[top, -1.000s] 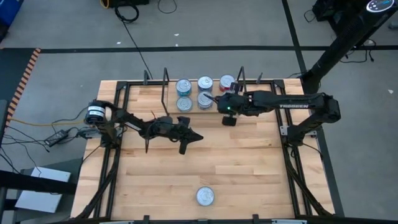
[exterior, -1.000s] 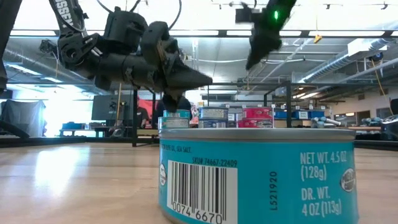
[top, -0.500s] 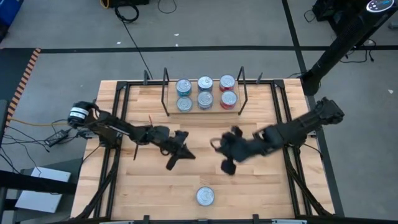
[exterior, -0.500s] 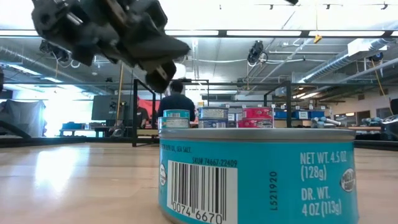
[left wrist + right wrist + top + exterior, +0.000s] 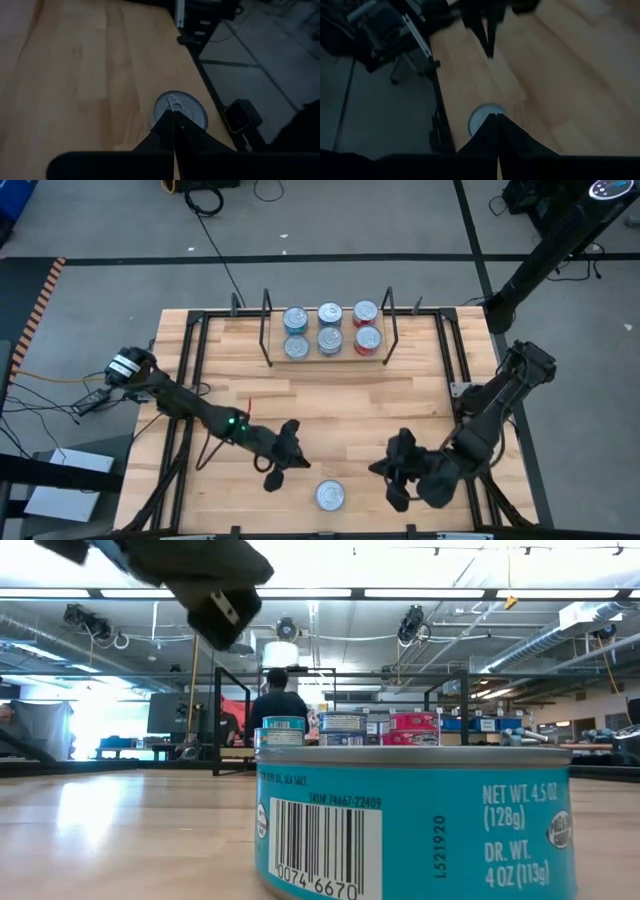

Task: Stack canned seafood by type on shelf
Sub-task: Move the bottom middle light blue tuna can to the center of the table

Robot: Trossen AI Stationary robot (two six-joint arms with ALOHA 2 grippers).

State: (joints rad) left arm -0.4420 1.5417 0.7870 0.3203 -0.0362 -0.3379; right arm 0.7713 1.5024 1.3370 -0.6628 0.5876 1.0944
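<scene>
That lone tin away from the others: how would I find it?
Start at the wooden table and go to its near edge, opposite the shelf. The tin sits there between both grippers, left and right. Unlike the six shelved tins, it stands alone, teal-labelled.

Looked past the right gripper [image 5: 498,120], dark fingers [image 5: 512,135] pressed together to a point. Just beyond the tips, a silver-lidded tin [image 5: 481,116] near the wooden table [image 5: 560,85] edge. Farther off, the left gripper [image 5: 489,47], also pinched closed.
</scene>
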